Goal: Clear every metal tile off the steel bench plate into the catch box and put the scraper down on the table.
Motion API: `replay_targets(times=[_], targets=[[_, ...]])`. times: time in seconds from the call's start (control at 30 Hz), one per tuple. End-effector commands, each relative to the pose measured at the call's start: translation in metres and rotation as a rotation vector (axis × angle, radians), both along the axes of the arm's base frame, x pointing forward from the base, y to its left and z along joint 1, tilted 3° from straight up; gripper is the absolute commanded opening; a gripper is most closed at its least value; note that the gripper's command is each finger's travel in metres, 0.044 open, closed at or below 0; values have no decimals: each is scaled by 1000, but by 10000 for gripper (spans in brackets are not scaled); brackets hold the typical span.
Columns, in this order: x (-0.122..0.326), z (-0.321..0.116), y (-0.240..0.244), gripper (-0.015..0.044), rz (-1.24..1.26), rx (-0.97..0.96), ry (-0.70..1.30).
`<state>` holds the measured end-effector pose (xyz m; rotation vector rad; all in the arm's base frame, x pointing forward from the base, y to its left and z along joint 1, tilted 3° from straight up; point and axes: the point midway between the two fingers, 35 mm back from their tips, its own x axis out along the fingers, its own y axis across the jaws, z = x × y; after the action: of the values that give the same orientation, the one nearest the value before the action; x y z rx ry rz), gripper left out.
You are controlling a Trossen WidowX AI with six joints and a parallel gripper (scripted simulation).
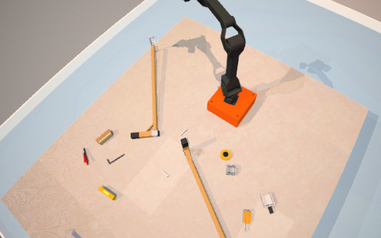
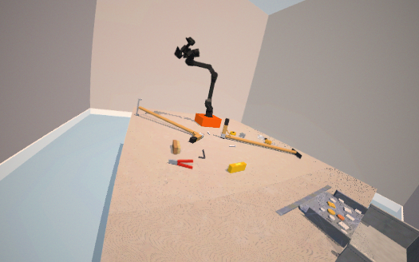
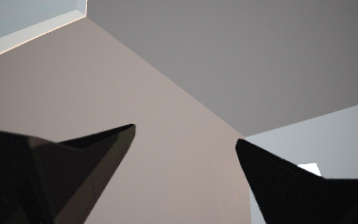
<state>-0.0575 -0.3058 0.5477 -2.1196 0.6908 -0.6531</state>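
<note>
Metal tiles (image 2: 343,225) in white, yellow and orange lie scattered on the steel bench plate (image 2: 314,206), near right in the exterior view, beside the catch box (image 2: 396,225). Two long wooden-handled tools (image 1: 154,87) (image 2: 168,120) rest on the table (image 1: 182,207) (image 2: 156,216), left and right. The gripper (image 2: 183,45) (image 3: 186,136) hangs raised, fingers wide apart, holding nothing.
</note>
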Motion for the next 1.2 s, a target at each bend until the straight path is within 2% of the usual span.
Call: replay_targets(times=[0.0, 0.4, 0.7, 1.17], targets=[[-3, 7, -3, 440, 1, 15, -9], [2, 30, 2, 440, 3, 15, -9], [40, 39, 10, 440, 102, 13, -21], [79, 48, 11, 440, 229, 81, -153]])
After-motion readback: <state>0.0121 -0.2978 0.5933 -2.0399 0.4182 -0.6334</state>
